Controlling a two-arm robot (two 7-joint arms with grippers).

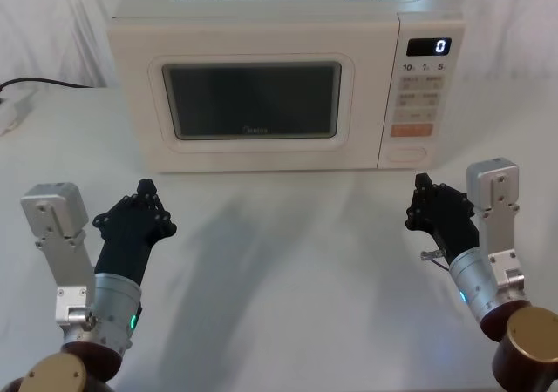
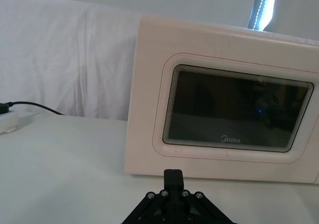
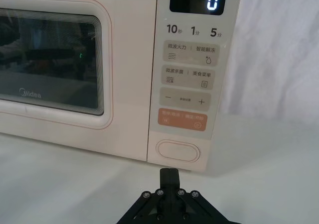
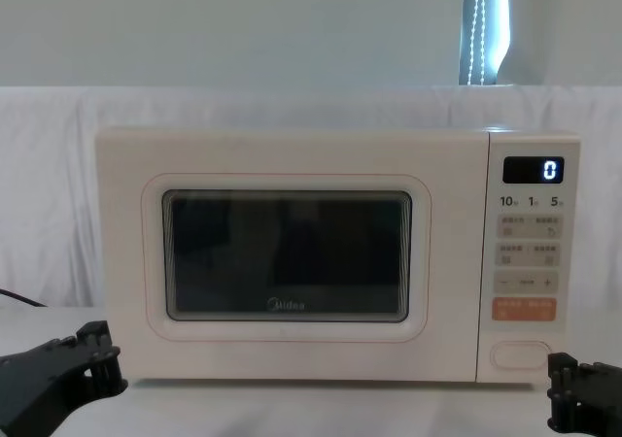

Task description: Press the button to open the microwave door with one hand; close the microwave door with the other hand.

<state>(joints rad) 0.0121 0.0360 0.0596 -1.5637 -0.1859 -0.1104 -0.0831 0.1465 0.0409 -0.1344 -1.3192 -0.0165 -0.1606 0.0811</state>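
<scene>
At the back of the white table [image 1: 288, 261] stands the microwave [image 1: 279, 78], its microwave door [image 1: 253, 100] flush shut, the button [image 1: 407, 155] low on its right panel. Left gripper [image 1: 144, 202] and right gripper [image 1: 425, 202] wait well short of it, fingers together, open tabletop between.

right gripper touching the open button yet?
Apart. Head view shows bare table between the right gripper and the button at the microwave's lower right; the right wrist view agrees.
</scene>
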